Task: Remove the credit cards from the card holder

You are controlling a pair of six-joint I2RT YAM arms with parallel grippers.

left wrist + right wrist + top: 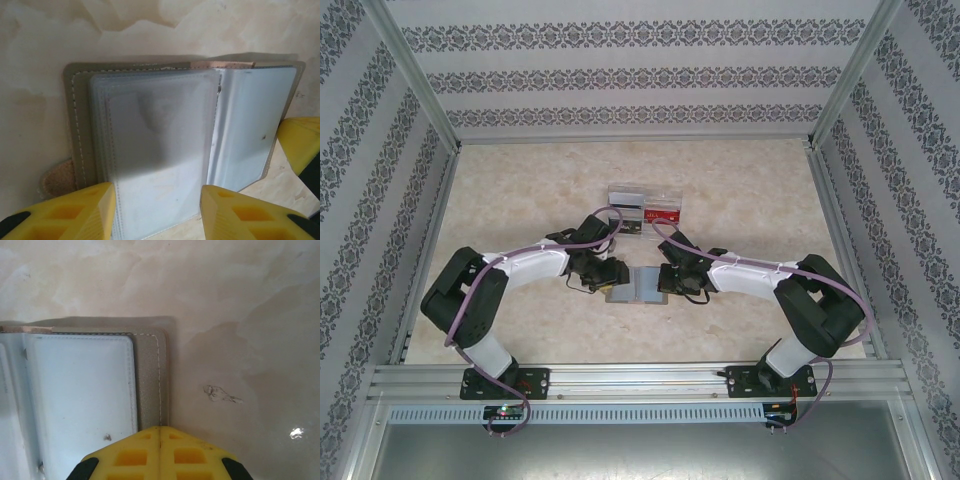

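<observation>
Opened card holder (80,125): half-open left gripper (157,192) straddles its sleeve (160,135), closed empty right gripper (160,435) pins the cover (150,375); cards seemingly not yet out.

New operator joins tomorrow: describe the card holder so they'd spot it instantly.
On the beige table, look mid-front, between the left claw and right claw. The card holder lies open there, flat and grey with pale sleeves, unlike the clear box standing behind it.

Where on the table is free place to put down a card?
Bare table lies left of the clear box up to the left wall, and likewise on its right. A strip lies between the card holder and the near rail. Crowded: the middle, where the left gripper and right gripper flank the holder.
</observation>
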